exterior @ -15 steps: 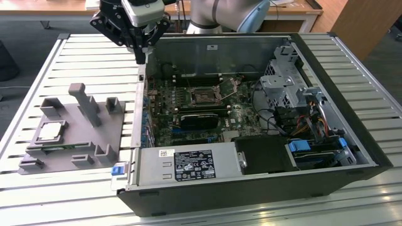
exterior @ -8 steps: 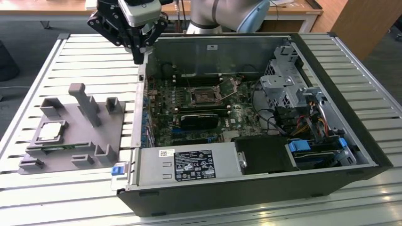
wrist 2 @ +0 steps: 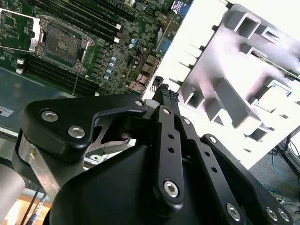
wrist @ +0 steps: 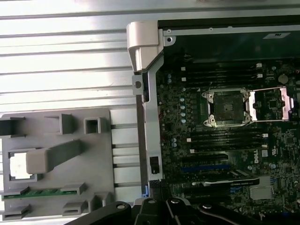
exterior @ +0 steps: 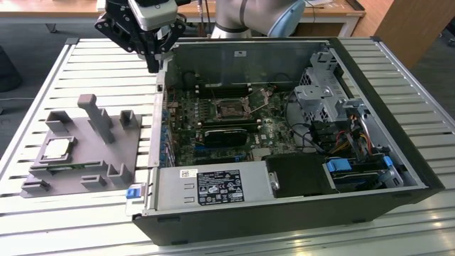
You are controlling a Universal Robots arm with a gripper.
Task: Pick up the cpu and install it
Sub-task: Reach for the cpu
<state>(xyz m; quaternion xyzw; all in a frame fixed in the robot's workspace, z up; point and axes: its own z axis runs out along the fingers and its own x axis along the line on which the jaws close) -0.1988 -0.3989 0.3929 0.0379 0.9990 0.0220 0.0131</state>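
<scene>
Pincer clenched on nothing in second wrist view, cpu resting in tray in exterior view

Slatted metal table — grey tray, open computer case

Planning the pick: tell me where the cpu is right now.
The cpu lies in a recess of the grey tray on the exterior view's left, outside the open computer case, next to the green memory stick.
</scene>
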